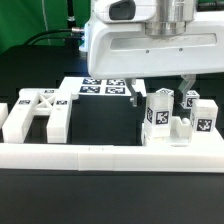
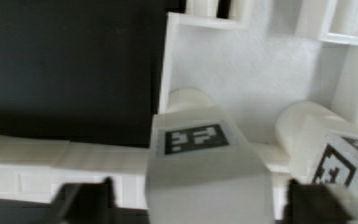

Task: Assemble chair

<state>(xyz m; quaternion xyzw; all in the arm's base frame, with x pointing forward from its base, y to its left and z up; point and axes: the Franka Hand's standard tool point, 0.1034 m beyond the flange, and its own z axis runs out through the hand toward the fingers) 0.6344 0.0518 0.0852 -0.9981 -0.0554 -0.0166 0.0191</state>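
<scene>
One flat white frame panel [image 1: 40, 115]; at least three tagged white blocks [image 1: 158, 112]; one marker board [image 1: 103, 88]; one long border rail [image 1: 110, 156]; one gripper [image 1: 162, 88] with two fingers [image 1: 138, 93]

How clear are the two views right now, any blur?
Exterior view: even light, tags on the chair parts look distinct. Wrist view: out of focus up close, the nearest tag is soft, pincer fingers show as dark blurs.

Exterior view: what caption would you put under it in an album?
Robot gripper hangs open above a cluster of tagged white chair parts, near the long white rail.
</scene>
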